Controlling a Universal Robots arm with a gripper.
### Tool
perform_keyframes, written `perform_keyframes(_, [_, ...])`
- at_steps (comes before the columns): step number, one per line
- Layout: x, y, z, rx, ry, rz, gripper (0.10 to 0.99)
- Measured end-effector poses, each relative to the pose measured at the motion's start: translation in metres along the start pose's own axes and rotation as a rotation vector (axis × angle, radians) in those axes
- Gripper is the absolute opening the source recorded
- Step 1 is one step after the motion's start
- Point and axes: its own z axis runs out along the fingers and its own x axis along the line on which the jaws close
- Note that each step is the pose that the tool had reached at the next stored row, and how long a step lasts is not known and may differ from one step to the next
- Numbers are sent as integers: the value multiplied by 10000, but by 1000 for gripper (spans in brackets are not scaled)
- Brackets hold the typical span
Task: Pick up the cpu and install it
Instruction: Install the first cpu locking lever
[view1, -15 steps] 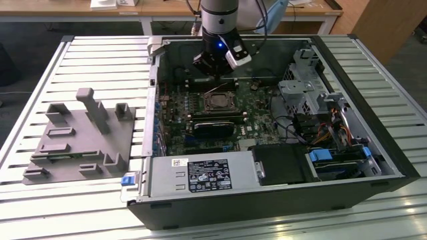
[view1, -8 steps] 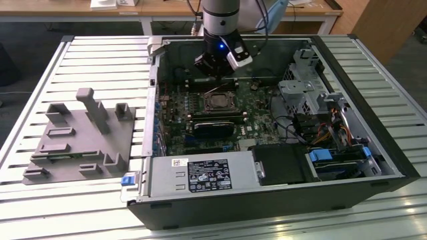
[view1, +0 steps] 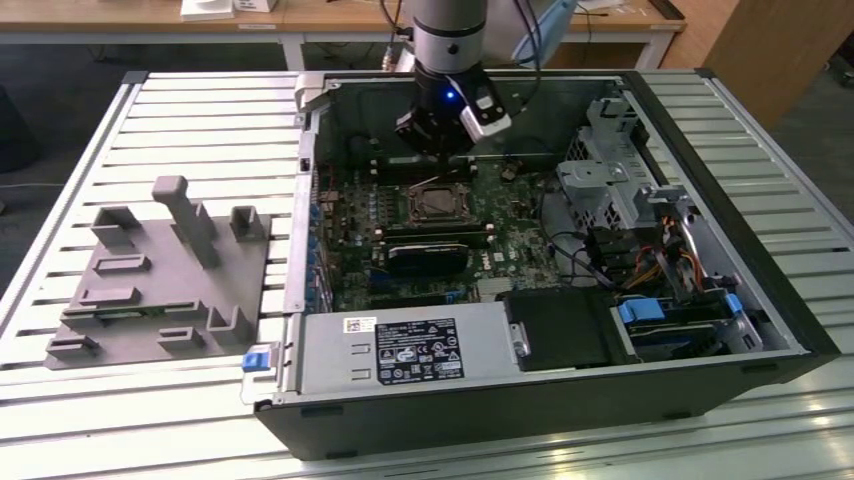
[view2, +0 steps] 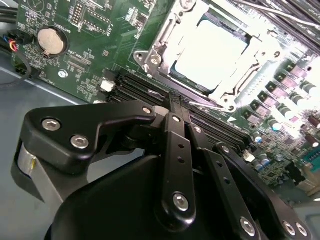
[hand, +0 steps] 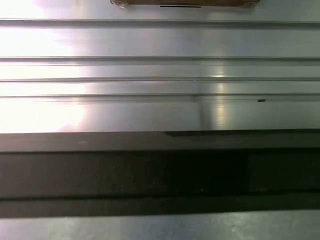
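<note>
Second wrist view: the cpu is seen at upper right, apparently seated in the socket. The gripper is drawn closed, empty. Misseating, if unnoticed, could bend contacts.

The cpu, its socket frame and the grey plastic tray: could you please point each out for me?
cpu (view2: 210, 52): second wrist view, middle of its bright metal top.
socket frame (view2: 155, 59): second wrist view, metal corner beside the chip.
grey plastic tray (view1: 140, 300): exterior view, flat base between its posts.
</note>
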Motion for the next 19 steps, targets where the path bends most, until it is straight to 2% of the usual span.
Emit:
perform_keyframes(5, [-37,1,43,18,7,0,106])
perform_keyframes(12, [-43,-3,134,51,23,0,106])
perform_keyframes(19, [-44,-3,144,57,22,-2,106])
